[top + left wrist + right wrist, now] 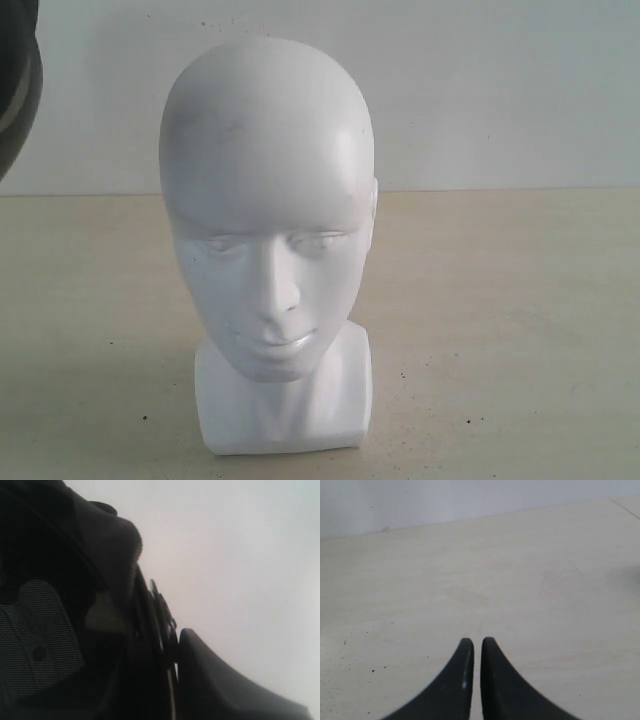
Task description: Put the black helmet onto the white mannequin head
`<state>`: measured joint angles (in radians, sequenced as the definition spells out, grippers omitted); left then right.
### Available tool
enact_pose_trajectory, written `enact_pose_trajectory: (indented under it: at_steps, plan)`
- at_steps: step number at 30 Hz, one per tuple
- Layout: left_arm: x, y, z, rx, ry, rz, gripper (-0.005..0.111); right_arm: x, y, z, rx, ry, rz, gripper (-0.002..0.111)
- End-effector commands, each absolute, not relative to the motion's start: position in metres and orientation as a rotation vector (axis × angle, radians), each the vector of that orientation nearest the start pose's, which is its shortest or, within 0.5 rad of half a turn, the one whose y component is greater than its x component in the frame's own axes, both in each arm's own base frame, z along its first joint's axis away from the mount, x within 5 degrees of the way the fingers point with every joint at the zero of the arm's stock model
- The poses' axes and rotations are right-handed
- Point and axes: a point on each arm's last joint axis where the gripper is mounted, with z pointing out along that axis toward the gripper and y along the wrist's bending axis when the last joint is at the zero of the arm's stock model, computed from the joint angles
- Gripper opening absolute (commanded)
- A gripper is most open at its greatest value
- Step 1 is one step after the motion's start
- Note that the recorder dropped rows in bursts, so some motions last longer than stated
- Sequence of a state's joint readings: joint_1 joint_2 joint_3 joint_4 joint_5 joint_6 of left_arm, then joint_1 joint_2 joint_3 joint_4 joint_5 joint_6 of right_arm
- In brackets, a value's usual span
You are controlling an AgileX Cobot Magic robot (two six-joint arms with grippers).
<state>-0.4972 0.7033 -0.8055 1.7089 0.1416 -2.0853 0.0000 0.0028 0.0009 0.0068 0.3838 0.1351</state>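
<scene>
Our left gripper [175, 647] clamped on the black helmet [45, 630], white mannequin head [268, 210] upright, our right gripper [477, 644] with jaws together

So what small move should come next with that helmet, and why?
Probably a sideways carry of the black helmet toward the middle, kept high, until it hangs over the white mannequin head. In the exterior view the helmet only peeks in at the upper left edge, off to the head's side, and the crown is bare. Its padded lining shows at the left of the left wrist view, so it seems held.
</scene>
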Motion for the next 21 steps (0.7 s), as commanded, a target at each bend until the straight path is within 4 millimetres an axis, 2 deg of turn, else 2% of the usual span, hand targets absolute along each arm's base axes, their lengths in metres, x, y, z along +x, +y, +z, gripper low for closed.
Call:
enact_pose_trajectory:
  at_steps: [1, 5, 9, 11, 16, 21]
  plan:
    - [0.121, -0.052, 0.431, 0.103, 1.332, -0.477, 0.004, 0.053, 0.000, 0.179, 0.127, 1.860, 0.097, 0.006]
    - [0.121, -0.054, 0.424, 0.220, 1.401, -0.383, 0.004, 0.053, 0.000, 0.179, 0.127, 1.860, 0.097, 0.006]
    - [0.115, -0.062, 0.439, 0.321, 1.311, -0.430, 0.004, 0.053, 0.000, 0.179, 0.127, 1.860, 0.097, 0.006]
    - [0.117, -0.064, 0.440, 0.350, 1.281, -0.396, 0.004, 0.053, 0.000, 0.179, 0.127, 1.860, 0.097, 0.006]
    - [0.117, -0.061, 0.445, 0.258, 1.244, -0.462, 0.004, 0.053, 0.000, 0.179, 0.127, 1.860, 0.097, 0.006]
    - [0.121, -0.054, 0.454, 0.070, 1.164, -0.550, 0.004, 0.053, 0.000, 0.179, 0.127, 1.860, 0.097, 0.006]
